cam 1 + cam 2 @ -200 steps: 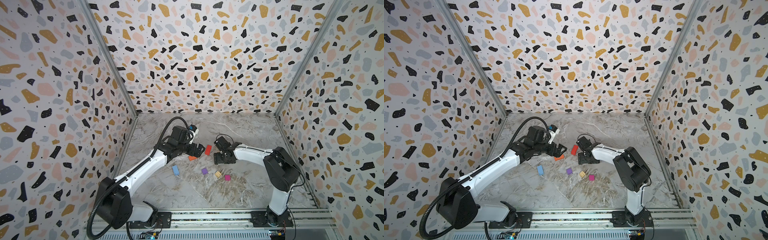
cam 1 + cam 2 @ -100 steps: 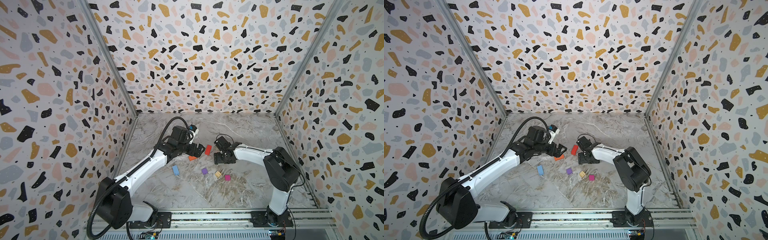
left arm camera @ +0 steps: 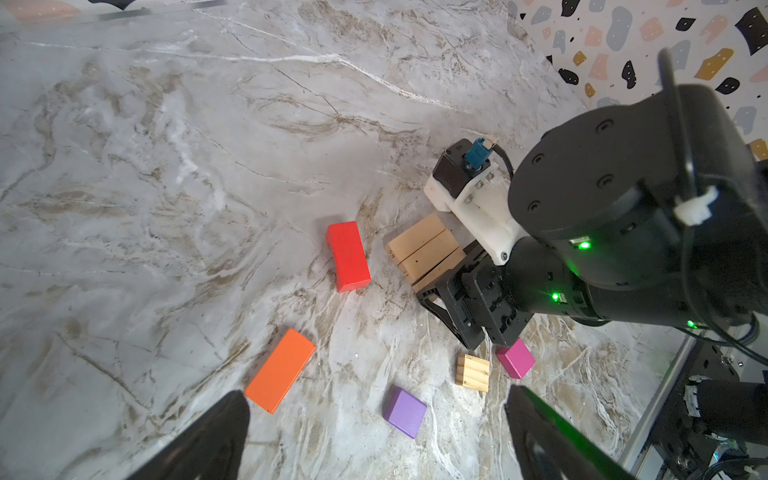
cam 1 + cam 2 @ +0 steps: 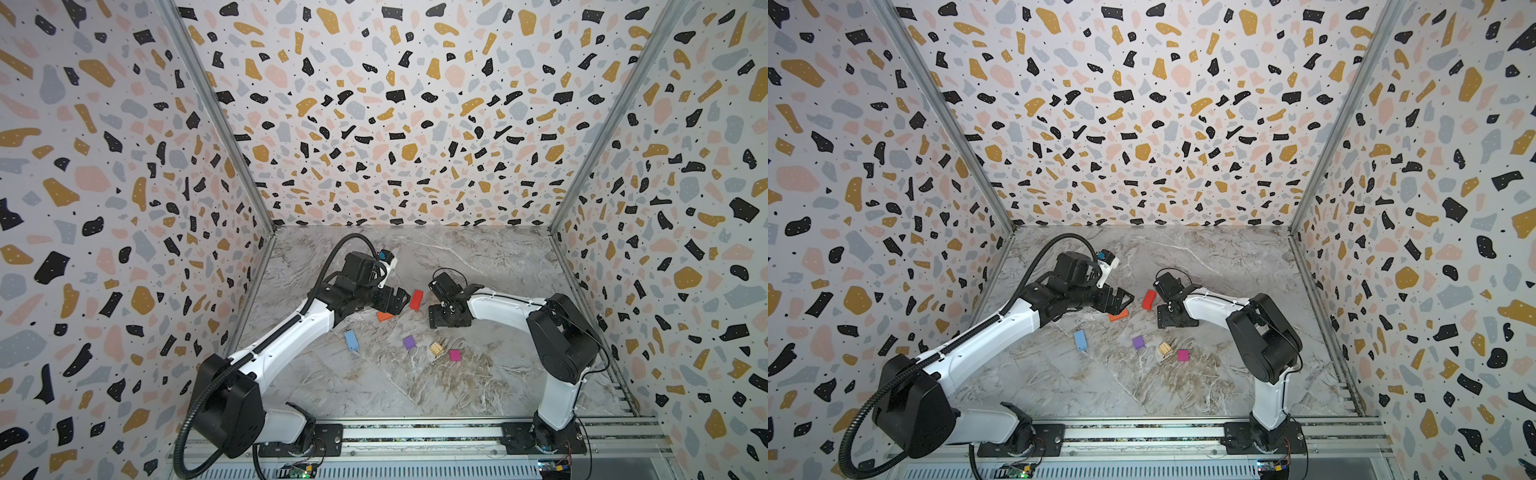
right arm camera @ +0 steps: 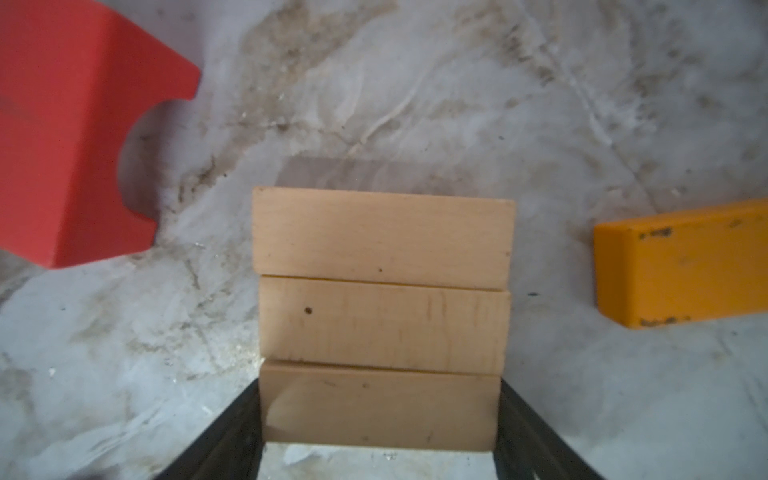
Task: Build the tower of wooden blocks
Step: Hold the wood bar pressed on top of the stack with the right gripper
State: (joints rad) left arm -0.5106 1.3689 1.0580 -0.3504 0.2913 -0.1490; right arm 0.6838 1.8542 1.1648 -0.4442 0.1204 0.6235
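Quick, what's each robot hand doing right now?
Left gripper: open, empty.
Right gripper: fingers either side of a tan block; grip cannot be told.

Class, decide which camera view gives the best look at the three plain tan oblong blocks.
The right wrist view: the tan blocks fill its centre, side by side, seams clear. In both top views the right claw hides them. The left wrist view shows them smaller, partly behind that claw.
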